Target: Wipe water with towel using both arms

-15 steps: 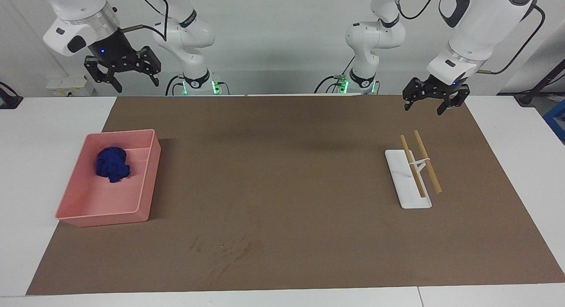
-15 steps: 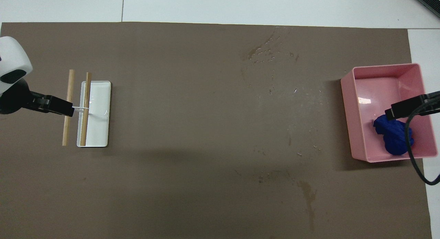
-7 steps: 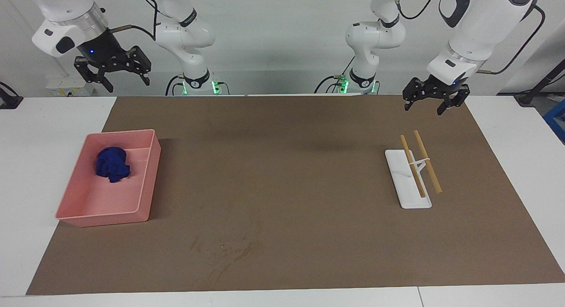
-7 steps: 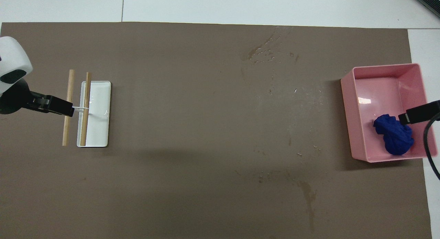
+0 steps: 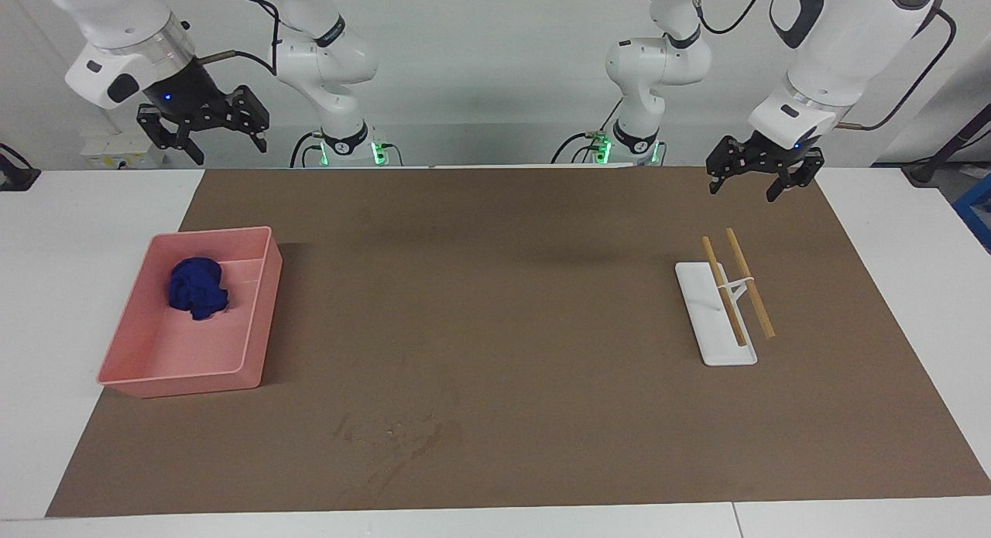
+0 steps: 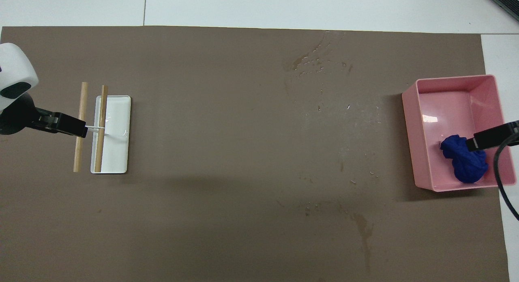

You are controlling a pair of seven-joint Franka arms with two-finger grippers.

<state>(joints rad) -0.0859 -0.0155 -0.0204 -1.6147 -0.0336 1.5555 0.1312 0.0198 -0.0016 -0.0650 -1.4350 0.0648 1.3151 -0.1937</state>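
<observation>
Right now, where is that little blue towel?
The towel lies bunched inside the pink tray, in the half nearer the robots, at the right arm's end of the table; neither hand touches it.

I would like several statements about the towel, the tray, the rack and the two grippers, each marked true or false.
1. The towel lies inside the pink tray. True.
2. The right gripper holds the towel. False: it is open and empty, up in the air near the tray's end of the table.
3. Two wooden sticks rest on the white rack. True.
4. The left gripper is shut on a stick. False: it is open, raised above the brown mat, touching nothing.
5. The mat is completely dry. False: wet marks show on the part farthest from the robots.
</observation>
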